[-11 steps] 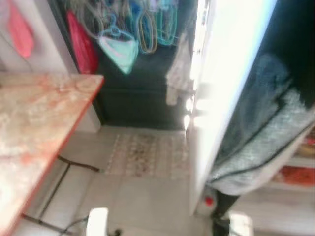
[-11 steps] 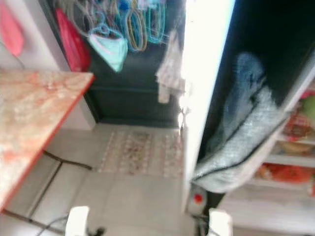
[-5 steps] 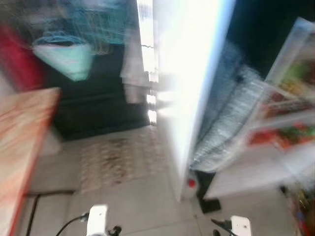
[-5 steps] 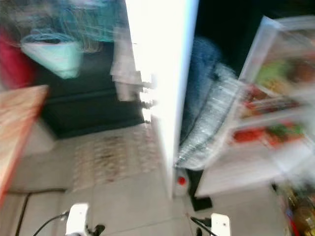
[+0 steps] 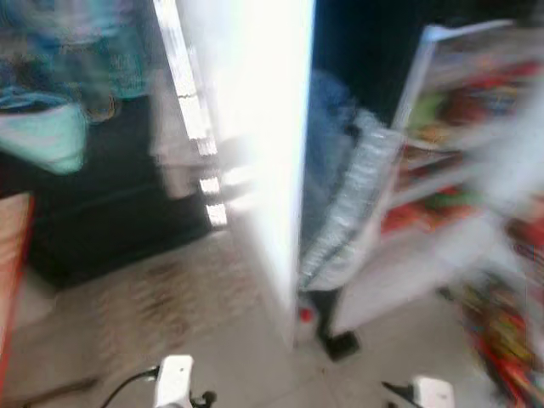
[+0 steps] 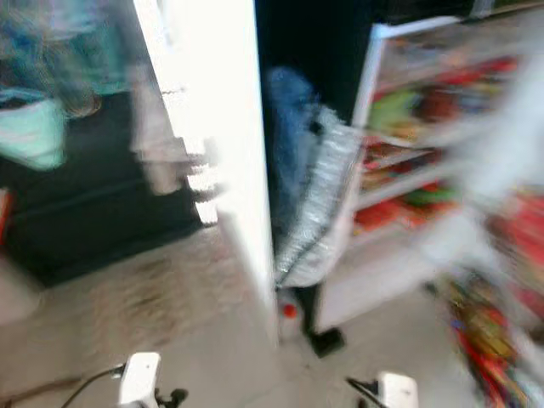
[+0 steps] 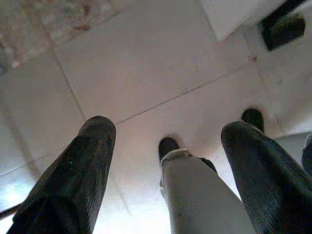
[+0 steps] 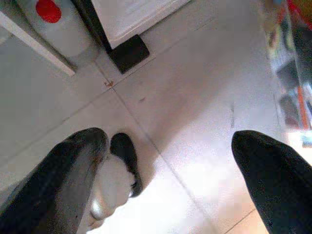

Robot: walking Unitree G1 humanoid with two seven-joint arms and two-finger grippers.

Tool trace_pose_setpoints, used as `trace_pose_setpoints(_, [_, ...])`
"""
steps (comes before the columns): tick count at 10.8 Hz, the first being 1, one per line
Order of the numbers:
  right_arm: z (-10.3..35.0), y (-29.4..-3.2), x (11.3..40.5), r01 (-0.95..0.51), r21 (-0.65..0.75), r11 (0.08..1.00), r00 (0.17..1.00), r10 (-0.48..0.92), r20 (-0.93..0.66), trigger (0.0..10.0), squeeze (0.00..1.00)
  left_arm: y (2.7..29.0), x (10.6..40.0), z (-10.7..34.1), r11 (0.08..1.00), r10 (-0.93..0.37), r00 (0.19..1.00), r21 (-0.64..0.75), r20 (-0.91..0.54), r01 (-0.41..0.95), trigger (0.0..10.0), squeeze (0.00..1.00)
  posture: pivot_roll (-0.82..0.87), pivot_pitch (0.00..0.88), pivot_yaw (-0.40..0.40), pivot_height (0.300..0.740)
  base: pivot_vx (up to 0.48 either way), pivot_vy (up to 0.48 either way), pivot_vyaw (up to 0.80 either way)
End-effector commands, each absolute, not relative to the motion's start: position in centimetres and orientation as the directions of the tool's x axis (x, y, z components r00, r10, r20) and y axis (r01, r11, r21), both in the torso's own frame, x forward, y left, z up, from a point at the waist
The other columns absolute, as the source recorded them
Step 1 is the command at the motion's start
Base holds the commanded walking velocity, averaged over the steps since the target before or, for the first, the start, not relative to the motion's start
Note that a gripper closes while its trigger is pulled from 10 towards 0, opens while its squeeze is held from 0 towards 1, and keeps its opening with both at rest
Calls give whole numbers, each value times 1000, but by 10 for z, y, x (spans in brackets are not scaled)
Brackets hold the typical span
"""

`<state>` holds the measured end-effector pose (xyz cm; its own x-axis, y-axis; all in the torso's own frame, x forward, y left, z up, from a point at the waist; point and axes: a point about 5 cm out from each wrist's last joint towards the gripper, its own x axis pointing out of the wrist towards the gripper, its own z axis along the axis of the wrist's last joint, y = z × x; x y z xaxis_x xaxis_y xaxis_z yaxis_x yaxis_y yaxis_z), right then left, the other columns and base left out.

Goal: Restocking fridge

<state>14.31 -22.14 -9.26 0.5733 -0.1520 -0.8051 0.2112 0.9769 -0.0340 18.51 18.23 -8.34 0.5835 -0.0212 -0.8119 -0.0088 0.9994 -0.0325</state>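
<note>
The picture is blurred. An open fridge (image 5: 459, 127) stands at the right, its white shelves (image 6: 399, 183) full of red, green and orange food. The bright white panel stands edge-on in the middle. A grey-blue padded cloth (image 5: 340, 187) hangs between panel and shelves. Both arms hang low over the tiled floor. My left gripper (image 7: 168, 129) is open with nothing between its fingers. My right gripper (image 8: 168, 141) is open too, above bare tiles near the fridge's black foot (image 8: 129, 53).
A white bottle with a red cap (image 8: 48, 14) stands on the floor at the panel's base. Colourful packets (image 5: 501, 340) pile up at the lower right. A patterned mat (image 5: 161, 297) lies left of the panel, with teal hangers (image 5: 51, 136) and a red table edge (image 5: 13, 255) beyond.
The camera has swung right: the table has slid almost out at the left and the fridge shelves and packets have come into view. Both grippers still hang low.
</note>
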Motion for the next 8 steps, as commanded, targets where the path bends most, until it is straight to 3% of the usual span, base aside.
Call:
trace_pose_setpoints(1, [-95,-223,135,209,-40,977,552,-152,-820,10000,0,181,179,-87,999,-24,562,-40,-826,-16,10000,0,-153,108,81,740,0,0,-769])
trace_pose_setpoints(5, [-95,-221,138,203,-35,978,556,-145,-818,10000,0,180,178,-87,999,-23,559,-42,-829,-20,10000,0,-142,154,83,740,0,0,-767])
trace_pose_setpoints(8, [-95,-220,139,202,-31,979,557,-140,-819,10000,0,159,201,-79,999,-40,585,-53,-810,-4,10000,0,-140,176,83,740,0,0,-769])
